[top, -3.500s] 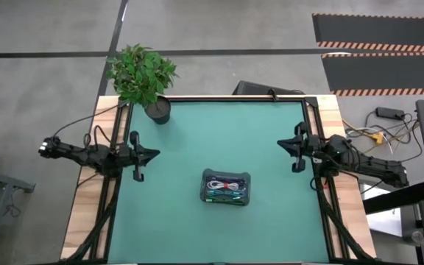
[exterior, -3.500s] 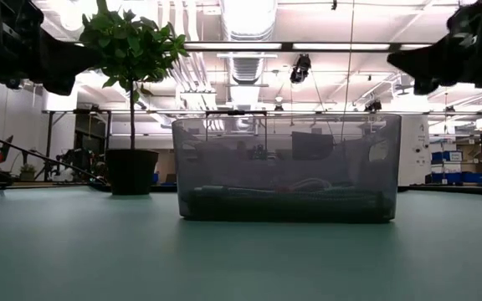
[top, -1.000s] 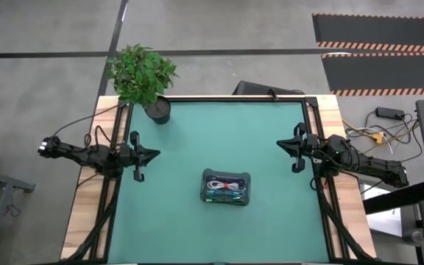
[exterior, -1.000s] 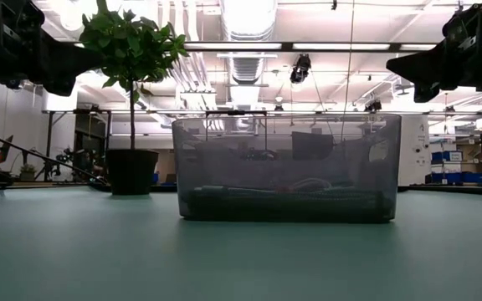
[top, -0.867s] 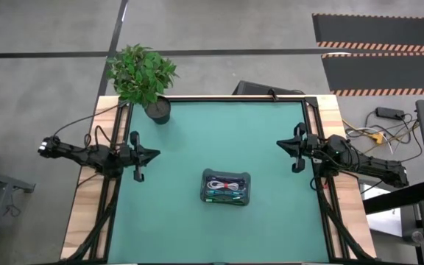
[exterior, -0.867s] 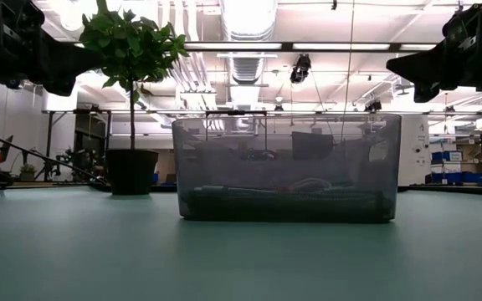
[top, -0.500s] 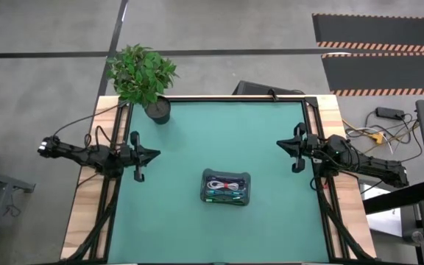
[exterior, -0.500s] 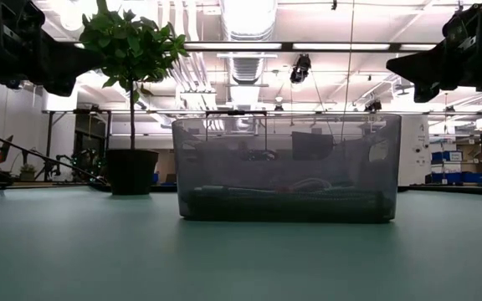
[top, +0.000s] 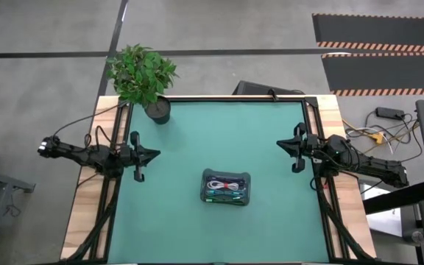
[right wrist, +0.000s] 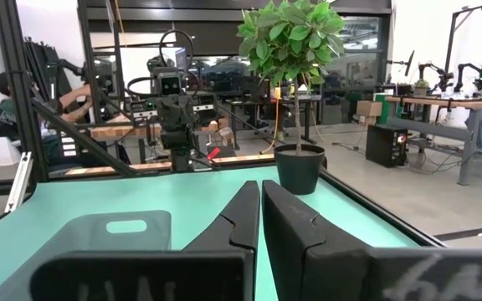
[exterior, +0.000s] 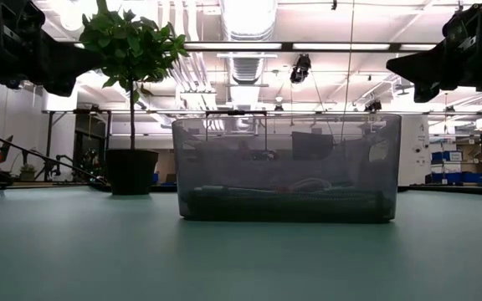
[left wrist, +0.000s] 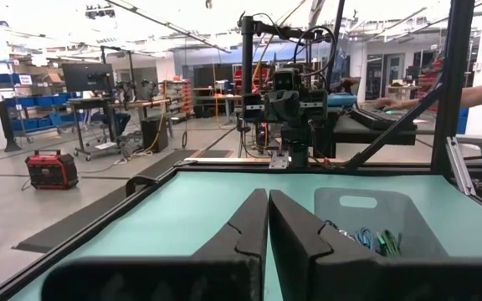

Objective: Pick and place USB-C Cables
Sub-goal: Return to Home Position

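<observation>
On green table, tray held cables; left gripper, right gripper rested pressed together at frame's sides, job seemingly done

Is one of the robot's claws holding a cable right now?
No, the left claw and the right claw are both shut on nothing, and the cables lie in the grey tray.

The tray sits just near of the table's centre, with the USB-C cables inside it. A potted plant stands at the far left corner. The left gripper hangs over the left edge, the right gripper over the right edge.
</observation>
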